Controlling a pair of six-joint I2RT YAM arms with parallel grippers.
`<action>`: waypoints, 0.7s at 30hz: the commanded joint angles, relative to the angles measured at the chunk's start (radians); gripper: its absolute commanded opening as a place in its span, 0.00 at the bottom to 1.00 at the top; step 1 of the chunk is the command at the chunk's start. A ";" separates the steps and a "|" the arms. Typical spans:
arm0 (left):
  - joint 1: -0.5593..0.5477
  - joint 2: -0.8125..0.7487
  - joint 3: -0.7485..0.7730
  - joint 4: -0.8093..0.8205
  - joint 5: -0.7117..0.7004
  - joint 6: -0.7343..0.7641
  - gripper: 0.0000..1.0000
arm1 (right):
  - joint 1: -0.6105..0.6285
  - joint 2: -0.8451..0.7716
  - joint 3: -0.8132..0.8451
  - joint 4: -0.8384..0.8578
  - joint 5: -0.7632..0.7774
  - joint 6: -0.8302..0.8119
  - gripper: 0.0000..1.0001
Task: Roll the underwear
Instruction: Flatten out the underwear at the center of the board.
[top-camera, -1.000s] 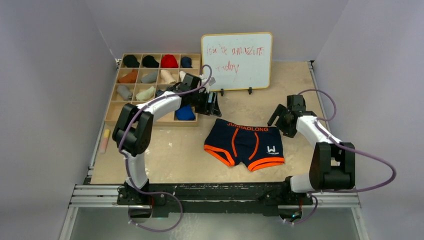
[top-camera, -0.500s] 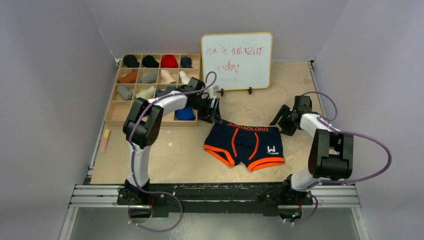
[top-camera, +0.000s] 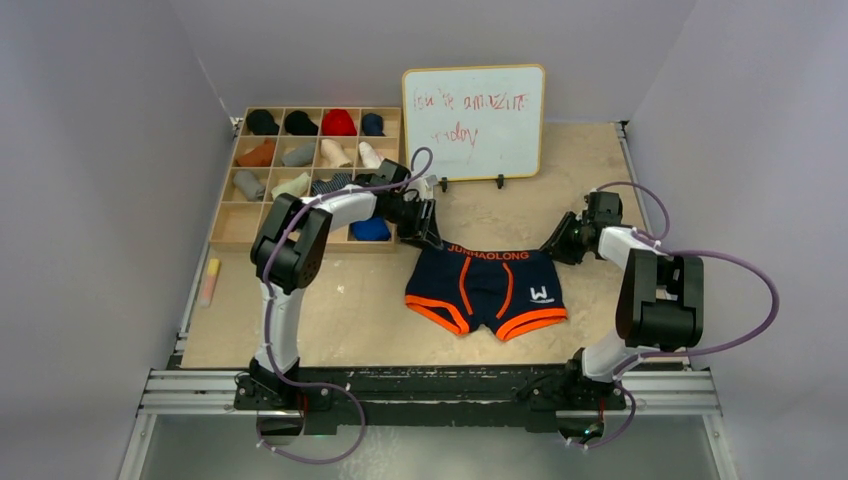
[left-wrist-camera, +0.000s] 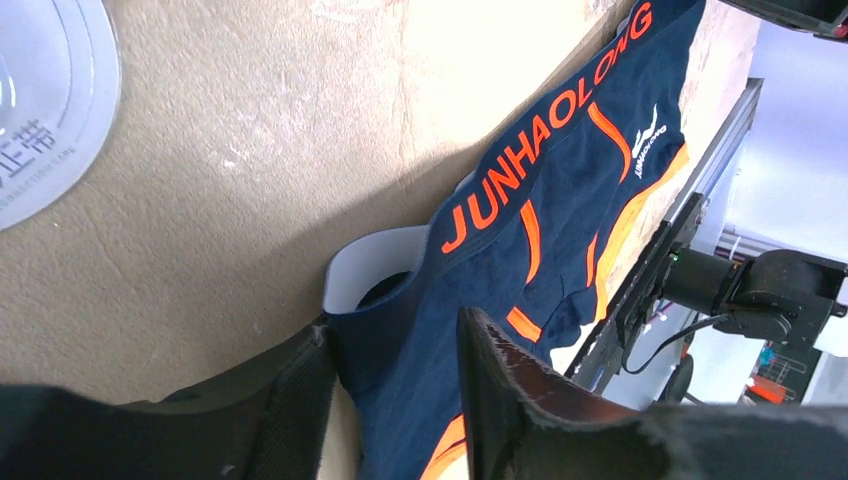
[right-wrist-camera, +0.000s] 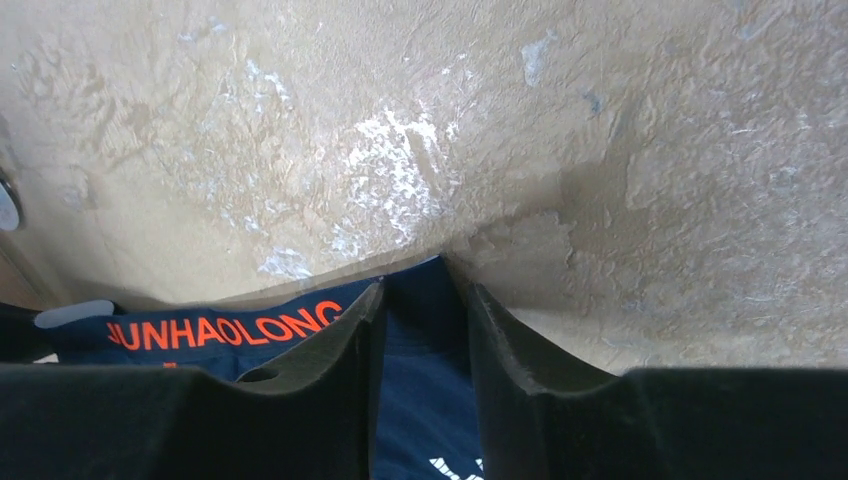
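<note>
One pair of underwear (top-camera: 487, 290), navy with orange trim, flat at the middle of the table (top-camera: 340, 310), waistband toward the far edge. The left gripper (top-camera: 433, 236) at the waistband's left corner, the right gripper (top-camera: 552, 246) at its right corner, each partly closed with fabric between the fingers (right-wrist-camera: 310, 400); whether either pinches tight cannot be told. A wooden tray (top-camera: 226, 226) at the far left corner, a whiteboard (top-camera: 475, 120) at the far edge.
</note>
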 joint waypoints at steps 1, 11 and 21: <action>0.006 -0.017 -0.020 0.088 0.017 -0.043 0.39 | -0.002 0.009 -0.002 0.011 -0.013 -0.029 0.34; 0.006 -0.174 -0.153 0.292 -0.072 -0.093 0.17 | -0.002 -0.139 -0.055 0.074 0.010 -0.030 0.01; 0.003 -0.324 -0.230 0.252 -0.364 -0.035 0.48 | -0.002 -0.183 0.053 -0.079 0.184 -0.025 0.47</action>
